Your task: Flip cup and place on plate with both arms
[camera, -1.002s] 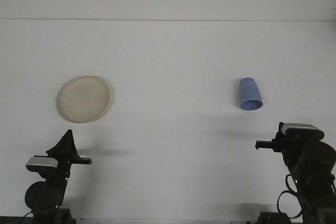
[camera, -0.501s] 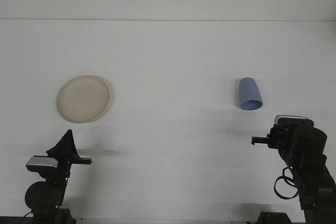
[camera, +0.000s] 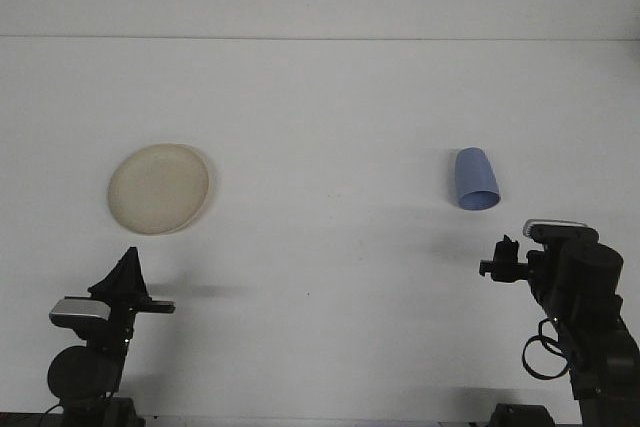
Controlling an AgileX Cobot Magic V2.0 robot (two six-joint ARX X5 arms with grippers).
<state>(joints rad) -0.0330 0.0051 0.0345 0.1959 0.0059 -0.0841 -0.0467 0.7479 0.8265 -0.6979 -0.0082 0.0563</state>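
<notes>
table (camera: pixel 330 97): white | plate (camera: pixel 159 188) left | cup (camera: pixel 475 179) right, on its side

There was one cup (camera: pixel 476 180), blue, and one plate (camera: pixel 159 188), cream-coloured; both lay on the single white worktop (camera: pixel 330 117), well apart from each other. Two arms were counted, one at each lower corner, and each carried one tool: the left tool (camera: pixel 127 277) and the right tool (camera: pixel 502 257), two in all. Each arm also bore one small silver-grey block on it, which made two of those. That gave one cup, one plate, one worktop, two arms and two tools. No other kind of thing could be counted on the worktop.
</notes>
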